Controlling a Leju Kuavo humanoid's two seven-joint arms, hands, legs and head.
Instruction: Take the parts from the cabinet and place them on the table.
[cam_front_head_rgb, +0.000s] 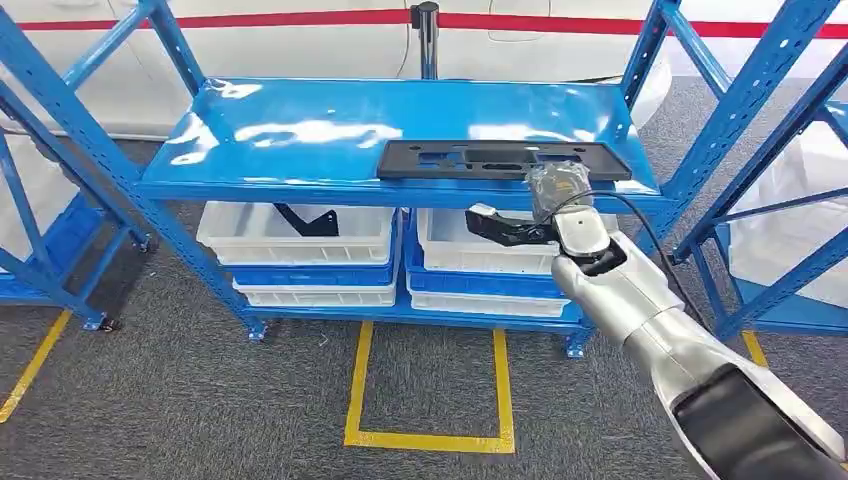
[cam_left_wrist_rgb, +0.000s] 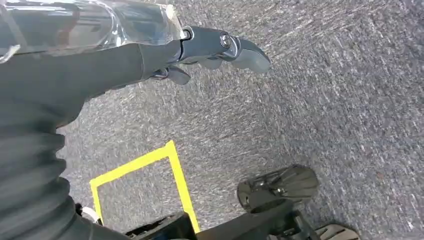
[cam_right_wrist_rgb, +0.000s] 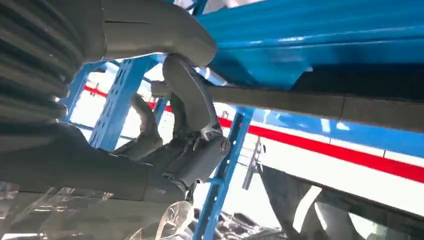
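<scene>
Head view: noted a flat black panel (cam_front_head_rgb: 480, 160) lying on the top shelf (cam_front_head_rgb: 300, 130) of the blue rack, at the front lip and toward its right end, long axis running left to right along that lip. Noted the right hand (cam_front_head_rgb: 558, 190), wrapped in clear film, raised to the panel's front edge near its right end, approaching square to the long axis. Also noted a smaller black part (cam_front_head_rgb: 305, 220) lying in the left white bin (cam_front_head_rgb: 230, 235) on the lower shelf, well apart from that hand. Left wrist view: found the left hand (cam_left_wrist_rgb: 200, 50) hanging over grey carpet (cam_left_wrist_rgb: 325, 100), fingers close together and lightly curled, holding nothing, well away from the rack. Right wrist view: found the thick thumb (cam_right_wrist_rgb: 192, 95) at the end of the panel's dark edge (cam_right_wrist_rgb: 320, 105), just beside the blue shelf, darker fingers (cam_right_wrist_rgb: 145, 120) curled close by that edge. Cannot tell whether thumb and fingers are actually clamped on the panel, only bracketing it, or neither. Judged the right hand by far the nearer, placed off-centre along a long piece. Expect the free left end to droop on lifting unless gripped firmly and drawn straight out toward the robot, clear of the right-hand upright.
</scene>
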